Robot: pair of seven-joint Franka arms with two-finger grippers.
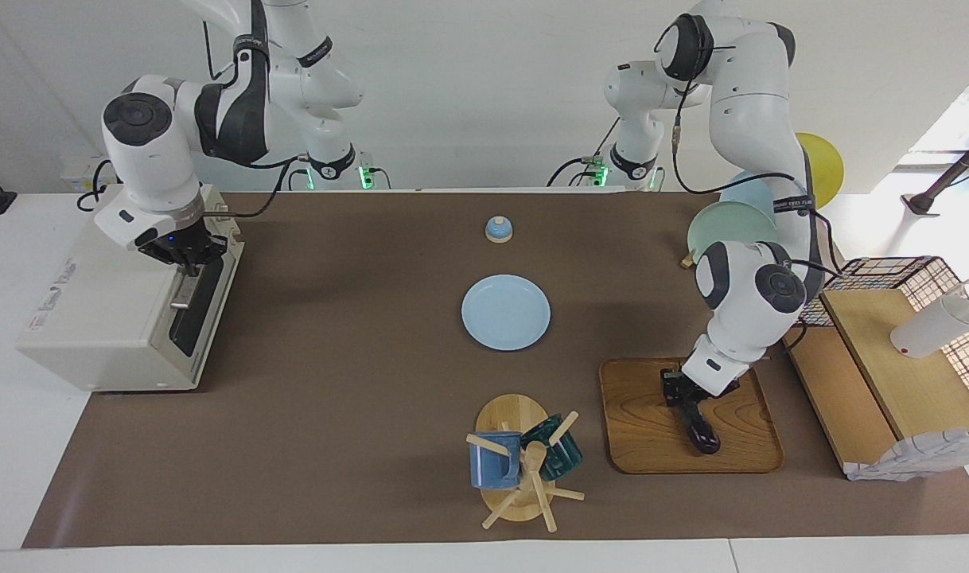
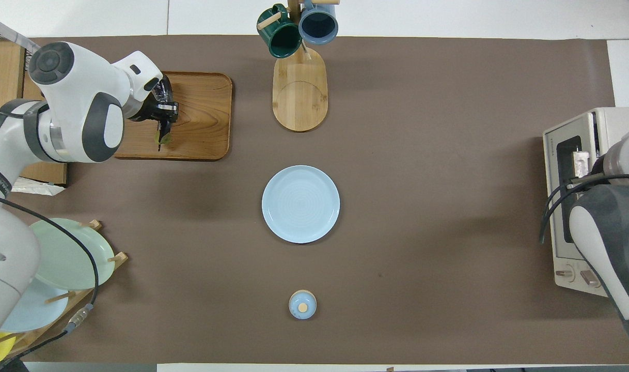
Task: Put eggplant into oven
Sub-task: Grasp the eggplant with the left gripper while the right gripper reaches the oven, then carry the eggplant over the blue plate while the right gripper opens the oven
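The dark purple eggplant lies on a wooden tray at the left arm's end of the table, its stem end toward the robots. My left gripper is down on the tray, shut on the eggplant near that stem end. The cream-white oven stands at the right arm's end with its dark glass door closed. My right gripper is shut at the end of the door's metal handle nearer the robots. Whether it clasps the bar I cannot tell.
A light blue plate lies mid-table, with a small bell nearer the robots. A mug tree with two mugs stands beside the tray. A plate rack and a wooden shelf flank the left arm.
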